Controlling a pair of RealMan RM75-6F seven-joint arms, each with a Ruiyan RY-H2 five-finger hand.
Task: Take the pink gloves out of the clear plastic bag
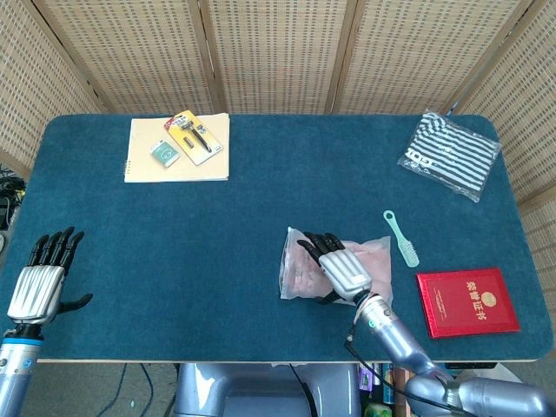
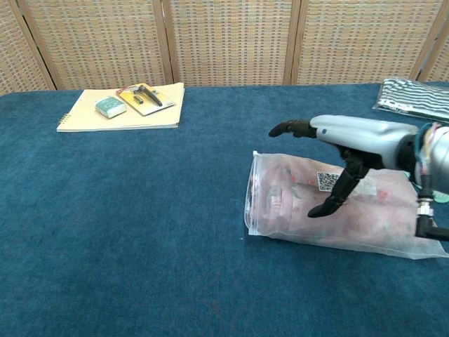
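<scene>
The clear plastic bag (image 1: 300, 265) (image 2: 287, 210) lies flat on the blue table at centre right, with the pink gloves (image 2: 277, 200) folded inside it. My right hand (image 1: 337, 262) (image 2: 344, 144) hovers over the middle of the bag, palm down, fingers stretched out and apart, holding nothing. In the chest view its thumb points down toward the bag; whether it touches is unclear. My left hand (image 1: 42, 280) stays at the table's near left corner, fingers spread, empty. The chest view does not show it.
A green brush (image 1: 401, 238) and a red booklet (image 1: 466, 301) lie right of the bag. A striped packet (image 1: 449, 154) (image 2: 414, 98) sits far right. A notebook (image 1: 177, 148) (image 2: 123, 107) with an eraser and a razor pack lies far left.
</scene>
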